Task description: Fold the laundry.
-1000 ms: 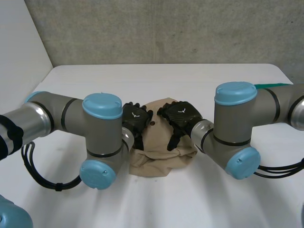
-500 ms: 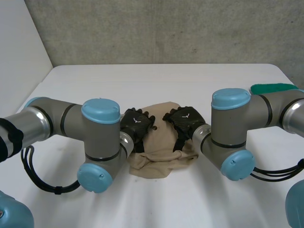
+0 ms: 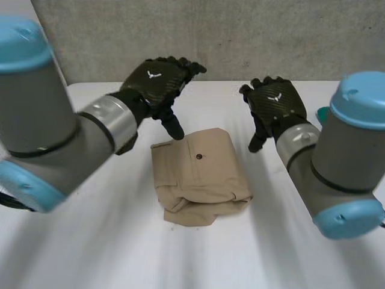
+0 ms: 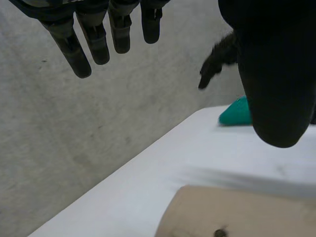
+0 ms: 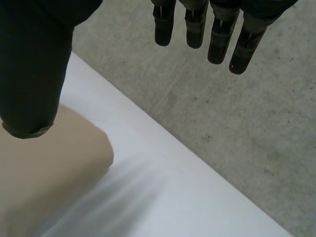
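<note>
Two hands hang clear above the table [image 3: 90, 253]. In the head view my left hand [image 3: 157, 81] and right hand [image 3: 275, 103] are relaxed and empty, and the folded khaki trousers [image 3: 198, 174] lie mid-table below them.

In the left wrist view, straight fingers [image 4: 94, 39] hang over the trousers' button [image 4: 218, 231], with a teal cloth [image 4: 236, 112] beyond.

In the right wrist view, the fingers [image 5: 217, 34] are straight and hold nothing.

The bundle's near edge looks lumpy to me. I'd press it flat with open palms.

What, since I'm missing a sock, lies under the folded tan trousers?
The trousers rest on the white table, which shows bare all around them. Their folded layers hide anything beneath.
</note>
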`<action>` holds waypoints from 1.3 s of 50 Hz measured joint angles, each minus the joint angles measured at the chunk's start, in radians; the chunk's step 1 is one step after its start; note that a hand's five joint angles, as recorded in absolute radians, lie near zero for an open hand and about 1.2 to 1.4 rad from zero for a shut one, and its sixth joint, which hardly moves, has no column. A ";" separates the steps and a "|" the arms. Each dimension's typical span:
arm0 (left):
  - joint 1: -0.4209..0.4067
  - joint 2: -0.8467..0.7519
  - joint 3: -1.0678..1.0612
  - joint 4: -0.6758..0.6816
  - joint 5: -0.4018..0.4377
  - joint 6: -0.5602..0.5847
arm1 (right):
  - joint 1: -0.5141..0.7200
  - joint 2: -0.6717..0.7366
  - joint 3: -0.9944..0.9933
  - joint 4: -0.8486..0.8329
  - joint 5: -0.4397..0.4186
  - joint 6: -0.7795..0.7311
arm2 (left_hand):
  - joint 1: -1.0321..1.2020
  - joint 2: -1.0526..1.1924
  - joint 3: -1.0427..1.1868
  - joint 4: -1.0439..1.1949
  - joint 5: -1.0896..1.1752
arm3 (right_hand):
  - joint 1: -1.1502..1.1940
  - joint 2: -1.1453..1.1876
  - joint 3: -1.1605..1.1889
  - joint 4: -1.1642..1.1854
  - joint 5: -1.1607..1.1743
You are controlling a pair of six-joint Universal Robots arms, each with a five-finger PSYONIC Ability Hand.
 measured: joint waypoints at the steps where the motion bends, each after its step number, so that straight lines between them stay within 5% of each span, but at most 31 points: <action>1: 0.007 0.011 0.000 -0.014 0.020 -0.008 | 0.001 -0.009 0.017 -0.001 0.002 0.001 | 0.001 0.000 0.000 0.000 0.000 | 0.000 0.000 0.000 0.000 0.000; 12: 0.044 0.049 0.022 -0.220 0.234 -0.048 | 0.077 -0.029 0.332 -0.165 -0.062 0.027 | 0.002 0.000 0.000 0.000 0.000 | 0.000 0.000 0.000 0.000 0.000; 42: 0.046 0.049 0.011 -0.214 0.224 -0.051 | 0.130 0.335 0.170 -0.409 -0.084 -0.062 | 0.002 0.000 0.000 0.000 0.000 | 0.152 0.161 0.173 0.154 0.128; 65: 0.047 0.047 0.010 -0.213 0.226 -0.054 | 0.128 0.527 -0.202 -0.300 -0.127 -0.118 | 0.002 0.000 0.000 0.000 0.000 | 0.440 0.505 0.509 0.484 0.378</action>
